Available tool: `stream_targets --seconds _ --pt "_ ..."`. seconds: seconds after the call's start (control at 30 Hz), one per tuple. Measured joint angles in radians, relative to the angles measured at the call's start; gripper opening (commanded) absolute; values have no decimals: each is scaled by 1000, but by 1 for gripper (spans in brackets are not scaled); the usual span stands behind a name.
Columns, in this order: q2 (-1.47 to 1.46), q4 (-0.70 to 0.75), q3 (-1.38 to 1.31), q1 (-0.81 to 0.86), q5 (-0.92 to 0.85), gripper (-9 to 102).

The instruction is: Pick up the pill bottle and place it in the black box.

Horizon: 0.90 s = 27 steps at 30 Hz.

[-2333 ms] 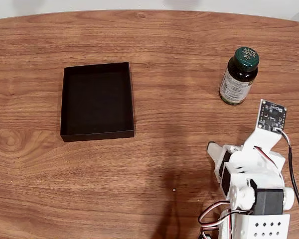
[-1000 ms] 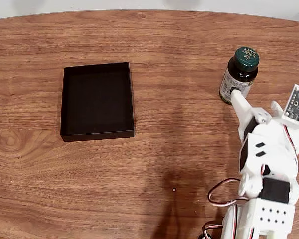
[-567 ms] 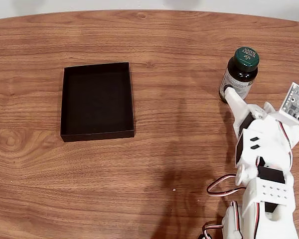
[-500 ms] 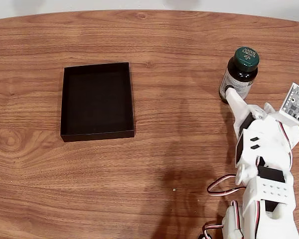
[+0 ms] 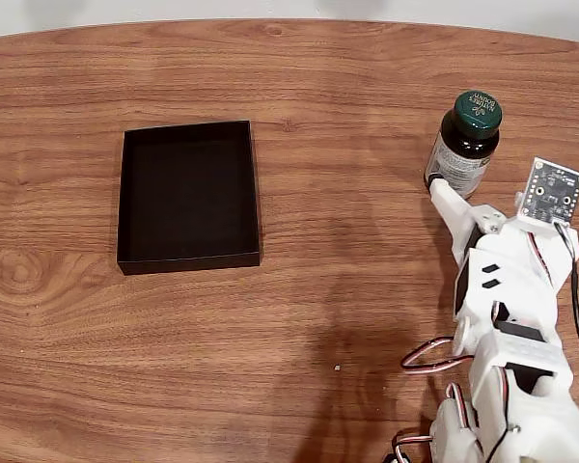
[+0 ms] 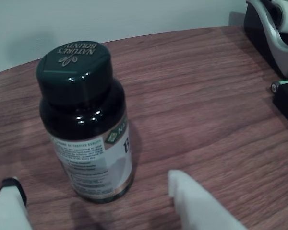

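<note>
The pill bottle [image 5: 461, 149] stands upright at the right of the wooden table in the fixed view, dark amber with a green cap and a white label. My gripper [image 5: 473, 197] is open just in front of its base, one white fingertip [image 5: 437, 187] close by the bottle's lower left side. In the wrist view the pill bottle [image 6: 86, 120] fills the left half, and my gripper [image 6: 93, 203] straddles its base with one fingertip on each side, neither clearly touching. The black box [image 5: 188, 196] lies empty at the left of the table, far from the arm.
The arm's white body and base [image 5: 511, 386] take up the lower right corner of the fixed view. In the wrist view a tape dispenser [image 6: 273, 26] and a dark object [image 6: 287, 98] sit at the right edge, beyond the bottle. Bare wood separates bottle and box.
The arm has unfolded from its low pose and reached up to the bottle. Over the last half second the wrist shifted slightly left. Bottle and box have not moved.
</note>
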Motion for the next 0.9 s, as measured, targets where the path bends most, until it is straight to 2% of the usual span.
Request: stream_targets --seconds 0.27,0.63,0.9 --pt "-118 -20 -29 -17 15 36" --pt "-364 -179 -156 -40 15 37" --pt "-494 -215 -259 -52 15 39"
